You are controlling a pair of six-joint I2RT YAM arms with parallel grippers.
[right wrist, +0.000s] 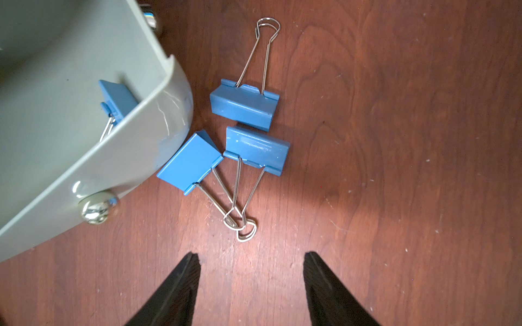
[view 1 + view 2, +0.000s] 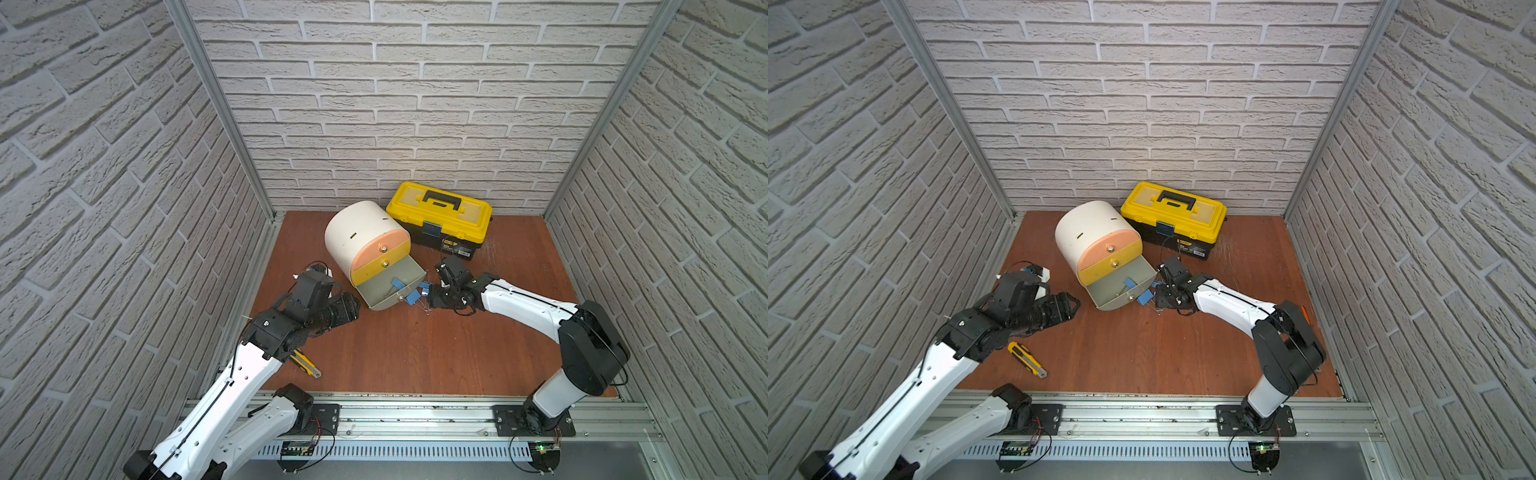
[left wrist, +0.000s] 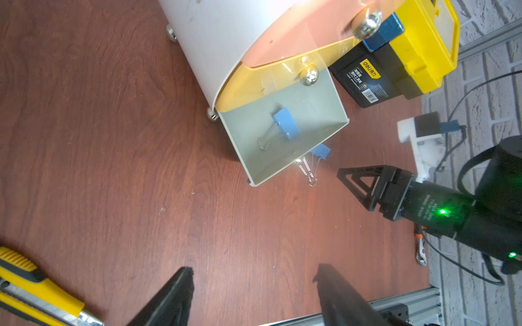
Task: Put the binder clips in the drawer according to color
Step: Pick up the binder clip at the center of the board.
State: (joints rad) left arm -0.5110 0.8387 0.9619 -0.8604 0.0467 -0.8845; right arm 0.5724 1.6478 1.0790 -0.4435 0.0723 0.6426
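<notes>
The drawer cabinet [image 2: 357, 237] is a white drum lying on the wooden floor, and its grey drawer [image 2: 380, 297] is pulled out. Inside the grey drawer lies one blue binder clip [image 3: 286, 122], which also shows in the right wrist view [image 1: 118, 97]. Three more blue binder clips lie on the floor by the grey front: one [image 1: 244, 104], a second [image 1: 257, 149] and a third [image 1: 189, 163] that touches the front. My right gripper [image 1: 251, 262] is open just short of their wire handles. My left gripper [image 3: 254, 275] is open over bare floor, left of the drawer.
A yellow-black toolbox [image 2: 438, 218] stands behind the cabinet against the back wall. A yellow utility knife [image 2: 306, 363] lies by my left arm. Brick-pattern walls close three sides, and a metal rail [image 2: 415, 415] runs along the front.
</notes>
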